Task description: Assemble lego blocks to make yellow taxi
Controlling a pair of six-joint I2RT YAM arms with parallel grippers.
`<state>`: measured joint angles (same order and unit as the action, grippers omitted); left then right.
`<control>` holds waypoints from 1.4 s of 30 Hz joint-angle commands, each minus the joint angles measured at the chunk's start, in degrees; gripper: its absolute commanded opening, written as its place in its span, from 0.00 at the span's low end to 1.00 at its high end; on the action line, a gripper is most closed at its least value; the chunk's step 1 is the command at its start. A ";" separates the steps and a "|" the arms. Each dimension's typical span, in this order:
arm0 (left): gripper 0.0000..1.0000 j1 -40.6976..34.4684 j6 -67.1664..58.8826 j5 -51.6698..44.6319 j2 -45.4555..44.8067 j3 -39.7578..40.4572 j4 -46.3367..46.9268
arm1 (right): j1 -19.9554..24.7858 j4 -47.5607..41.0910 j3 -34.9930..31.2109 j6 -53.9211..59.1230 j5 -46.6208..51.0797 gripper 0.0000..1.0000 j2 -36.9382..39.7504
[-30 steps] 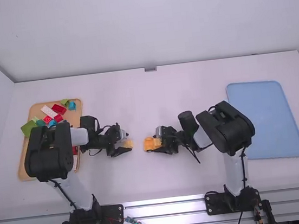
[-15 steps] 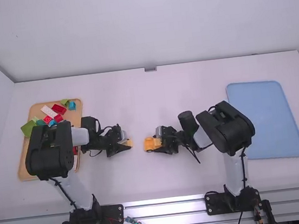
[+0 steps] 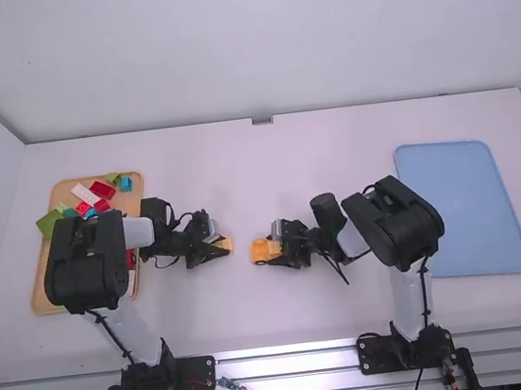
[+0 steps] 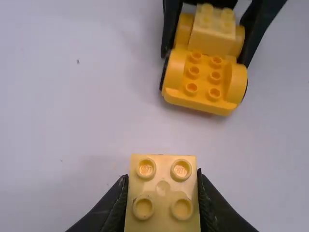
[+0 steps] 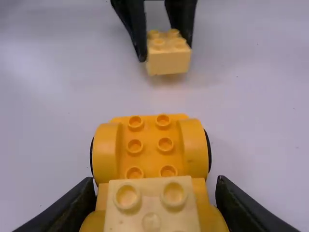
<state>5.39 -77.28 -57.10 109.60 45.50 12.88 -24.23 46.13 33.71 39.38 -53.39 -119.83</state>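
- block (image 4: 162,193), pale yellow, is sitting clenched in the fingers of the left gripper (image 3: 214,245)
- fingers of the right gripper (image 3: 278,247) are grasping the car base (image 5: 150,150), at three o'clock from that block
- second block (image 5: 150,205) is riding on it
- brick tray (image 3: 128,204) is lying at nine o'clock on the bench (image 3: 239,178), blue tray (image 3: 462,208) at three

On the white surface (image 3: 257,319), a tan tray (image 3: 41,296) of coloured blocks (image 3: 103,190) is partly covered by the left arm (image 3: 86,264), a yellow block (image 3: 224,244) is held by the left pincer (image 3: 218,246), and a yellow-orange assembly (image 3: 262,250) is held by the right pincer (image 3: 280,246).
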 commanded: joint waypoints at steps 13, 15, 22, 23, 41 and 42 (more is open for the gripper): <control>0.02 -8.85 7.13 -4.09 -2.54 0.09 -4.90 | -0.13 -0.02 -0.31 4.20 -0.85 0.40 -0.83; 0.02 -10.86 8.70 -2.32 -2.58 0.09 -6.27 | -0.13 -0.11 -0.17 4.17 -0.85 0.40 -0.83; 0.02 -16.26 15.30 4.09 -6.25 -0.76 -9.90 | -0.13 -12.33 5.62 7.50 -1.73 0.37 -0.83; 0.02 -16.33 15.28 3.61 -6.88 -1.27 -10.95 | -0.13 -14.95 6.51 9.97 -2.84 0.36 -0.83; 0.02 -16.17 20.92 3.85 -7.52 -10.91 -27.50 | -0.02 -17.90 8.33 9.53 -3.39 0.27 -0.83; 0.02 -16.22 20.90 3.89 -7.52 -10.73 -27.23 | -0.02 -17.92 8.33 9.49 -3.17 0.27 -0.83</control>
<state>-11.09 -57.30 -52.47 102.52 34.98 -14.83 -24.23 28.14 41.45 50.68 -56.86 -119.83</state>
